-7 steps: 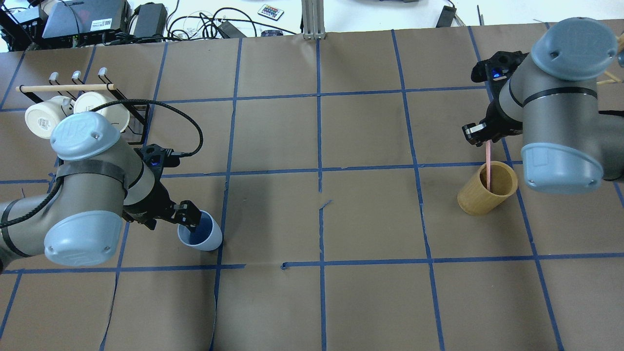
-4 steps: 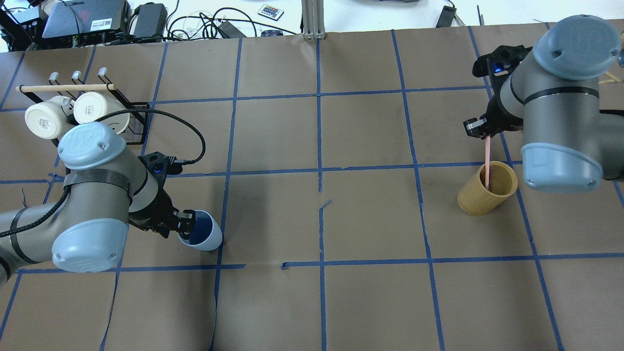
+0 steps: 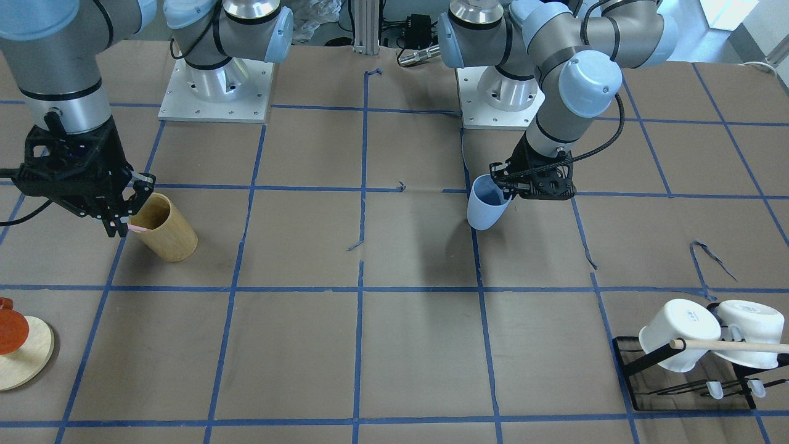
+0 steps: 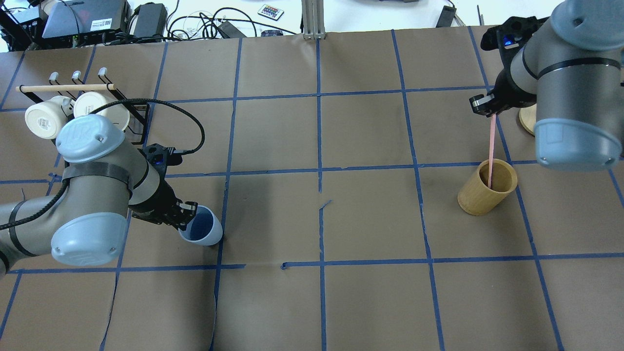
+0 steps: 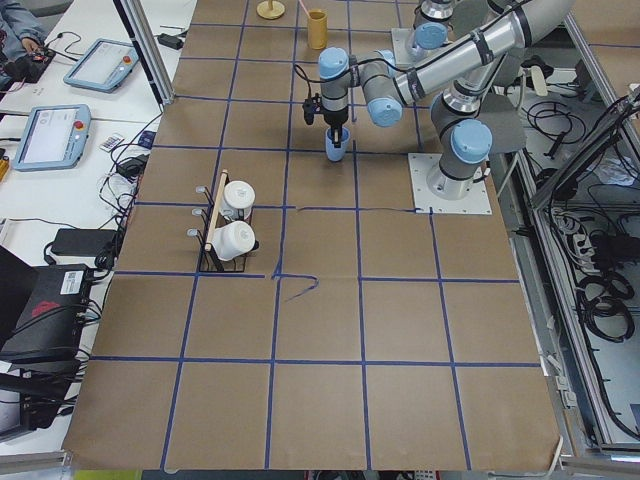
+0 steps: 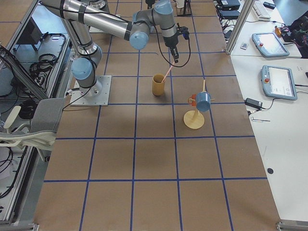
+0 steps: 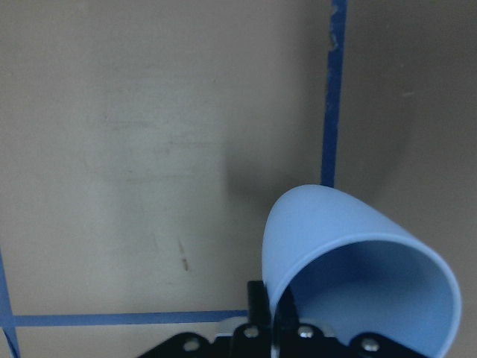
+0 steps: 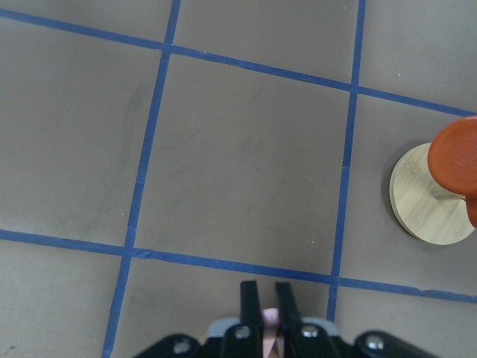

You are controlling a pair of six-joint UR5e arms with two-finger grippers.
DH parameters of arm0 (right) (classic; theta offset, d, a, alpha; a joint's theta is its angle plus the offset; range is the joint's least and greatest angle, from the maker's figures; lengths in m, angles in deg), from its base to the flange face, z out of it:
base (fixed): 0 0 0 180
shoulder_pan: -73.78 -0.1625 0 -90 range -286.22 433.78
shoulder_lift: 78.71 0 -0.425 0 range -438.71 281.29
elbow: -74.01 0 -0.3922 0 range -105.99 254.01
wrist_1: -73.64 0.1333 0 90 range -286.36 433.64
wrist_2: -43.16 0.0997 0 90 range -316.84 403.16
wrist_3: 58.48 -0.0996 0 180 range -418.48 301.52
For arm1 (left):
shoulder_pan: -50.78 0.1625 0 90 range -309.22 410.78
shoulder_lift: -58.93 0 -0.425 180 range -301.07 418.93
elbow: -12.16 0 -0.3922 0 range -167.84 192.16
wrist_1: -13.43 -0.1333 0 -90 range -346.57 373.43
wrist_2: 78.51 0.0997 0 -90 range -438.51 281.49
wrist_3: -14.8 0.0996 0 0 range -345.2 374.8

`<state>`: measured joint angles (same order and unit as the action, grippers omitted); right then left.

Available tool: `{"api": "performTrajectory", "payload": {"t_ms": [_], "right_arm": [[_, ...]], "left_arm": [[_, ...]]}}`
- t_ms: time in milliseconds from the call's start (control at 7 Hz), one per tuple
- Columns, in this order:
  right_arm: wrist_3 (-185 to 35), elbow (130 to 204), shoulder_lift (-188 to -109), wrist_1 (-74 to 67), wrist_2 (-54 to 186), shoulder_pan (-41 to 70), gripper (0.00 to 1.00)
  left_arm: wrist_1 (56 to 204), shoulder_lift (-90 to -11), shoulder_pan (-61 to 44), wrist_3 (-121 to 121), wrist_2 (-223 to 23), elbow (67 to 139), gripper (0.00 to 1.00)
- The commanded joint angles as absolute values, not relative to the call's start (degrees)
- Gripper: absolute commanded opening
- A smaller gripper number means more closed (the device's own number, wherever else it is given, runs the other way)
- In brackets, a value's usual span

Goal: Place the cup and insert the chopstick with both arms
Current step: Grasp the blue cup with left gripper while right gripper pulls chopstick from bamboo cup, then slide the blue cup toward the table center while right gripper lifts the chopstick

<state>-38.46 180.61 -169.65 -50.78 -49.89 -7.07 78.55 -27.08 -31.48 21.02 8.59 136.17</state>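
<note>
The light blue cup [image 4: 202,232] stands on the table in my left gripper [image 4: 189,215], which is shut on its rim, one finger inside. It also shows in the front view [image 3: 486,206] and the left wrist view [image 7: 350,261]. My right gripper [image 4: 488,107] is shut on the top of a pale pink chopstick [image 4: 492,146]. The stick hangs down with its lower end still inside the tan wooden cylinder [image 4: 486,195]. In the right wrist view the pink end [image 8: 270,319] sits between the closed fingers. The right-side view shows the stick [image 6: 168,72] slanting up from the cylinder [image 6: 159,85].
A black rack with two white mugs [image 4: 73,111] and a wooden rod stands at the far left, behind my left arm. A round wooden stand [image 3: 21,354] holding a mug sits beyond the tan cylinder. Blue tape lines grid the brown table cover.
My right gripper has risen and moved away from the robot, drawing the pink chopstick most of the way up out of the tan cylinder. My left arm has shifted slightly; its gripper has closed on the cup.
</note>
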Motion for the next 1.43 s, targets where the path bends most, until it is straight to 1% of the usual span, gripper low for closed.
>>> {"api": "performTrajectory", "payload": {"t_ms": [0, 143, 286, 429, 857, 1143, 1286], "right_arm": [[-38.8, 172.5, -170.0, -42.3, -49.7, -7.2, 0.00], [-39.9, 168.0, -170.0, -38.0, -48.3, -7.3, 0.00], [-43.2, 164.5, -170.0, -34.9, -46.4, -7.3, 0.00], [-44.0, 163.1, -169.9, -33.3, -46.1, -7.4, 0.00], [-47.5, 163.0, -169.9, -33.4, -43.8, -7.6, 0.00], [-52.0, 163.2, -169.4, -34.1, -43.6, -9.8, 0.00], [-52.1, 163.3, -169.3, -34.1, -43.5, -10.0, 0.00]], "left_arm": [[82.1, -27.3, -37.8, 10.0, 5.7, 132.9, 0.00], [81.1, -27.8, -45.6, 1.1, 5.7, 132.9, 0.00], [76.1, -30.0, -52.2, -2.6, 5.6, 132.9, 0.00], [71.5, -32.8, -55.1, -10.0, 5.4, 132.8, 0.00], [67.2, -36.2, -58.5, -15.8, 3.8, 131.7, 0.00], [67.5, -38.2, -59.3, -15.3, 3.9, 129.0, 0.00], [67.6, -38.5, -60.0, -15.4, 3.9, 128.9, 0.00]]}}
